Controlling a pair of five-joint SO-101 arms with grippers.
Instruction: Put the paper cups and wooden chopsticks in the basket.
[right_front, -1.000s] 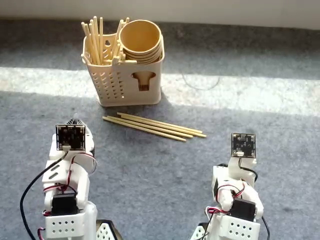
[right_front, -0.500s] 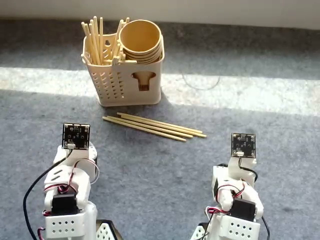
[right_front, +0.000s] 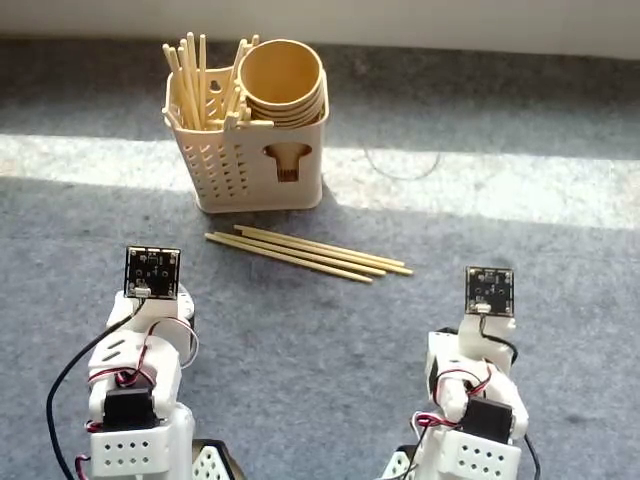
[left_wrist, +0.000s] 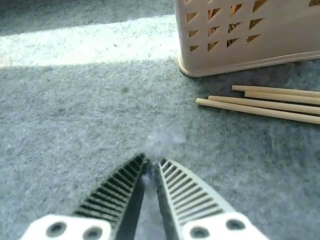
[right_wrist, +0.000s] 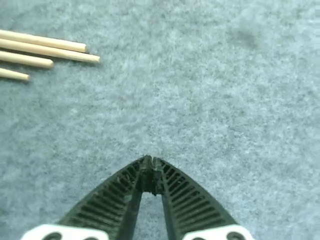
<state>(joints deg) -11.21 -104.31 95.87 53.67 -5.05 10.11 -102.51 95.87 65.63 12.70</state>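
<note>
Meanwhile, the job stands nearly done: the paper cups (right_front: 283, 80) sit nested in the basket (right_front: 262, 178) next to the stowed chopsticks (right_front: 193, 75), which stand upright in its other compartment. A few loose chopsticks (right_front: 310, 253) lie side by side on the grey carpet (right_front: 330, 360), just in front of the basket. The left gripper (left_wrist: 152, 162) hangs low over bare carpet, its fingers drawn all but together and gripping nothing. The loose chopsticks lie ahead of its tips, off toward the other arm, with the basket wall just beyond them. The right gripper (right_wrist: 151, 161) is likewise empty, tips touching, and the stick ends lie well ahead of it toward the left arm. Judged from this, the step in hand is collecting those last sticks. The next move calls for one arm to spread its fingers, reach forward and straddle the sticks across their length.
</note>
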